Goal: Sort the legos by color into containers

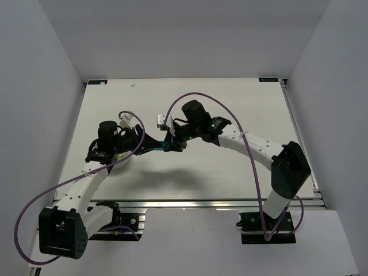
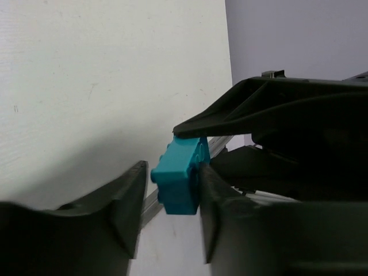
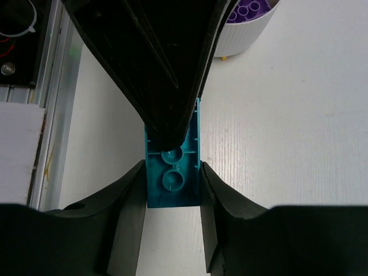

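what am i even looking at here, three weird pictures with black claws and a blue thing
These are two robot arms on a white table. The top picture looks down from above; the other two come from cameras on each wrist. The left gripper and right gripper meet mid-table around one cyan brick. In the right wrist view, the brick sits between that gripper's fingers while the other gripper's tip presses on it from above. A white bowl holding purple bricks stands nearby.
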